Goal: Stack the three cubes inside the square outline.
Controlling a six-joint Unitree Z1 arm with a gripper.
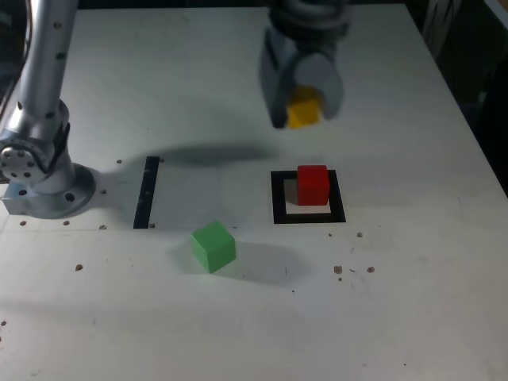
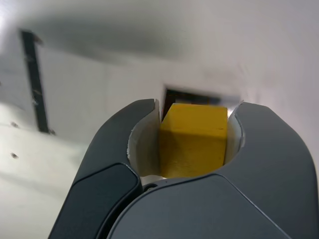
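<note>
A: Which step is in hand?

B: The second cube, I judge. The gripper (image 1: 304,107) hangs in the air above the bench (image 1: 413,302), its jaws pinching the yellow cube (image 1: 303,113); the wrist view shows that cube (image 2: 193,139) clamped on both sides.

A: And the other pieces?

B: The red cube (image 1: 313,185) sits inside the square outline (image 1: 278,198), toward the back and the exterior view's right of the pale centre, not dead centre. The green cube (image 1: 213,246) lies loose on the bench, nearer the camera and to the exterior view's left of the outline, near the black strip (image 1: 146,193).

A: What does the next move call for?

B: Bringing the yellow cube squarely over the red one, faces aligned, then lowering until they meet before letting go. Since the red cube is off-centre, the aim should be the cube, not the frame. A skewed drop could tip yellow off or nudge red.
</note>
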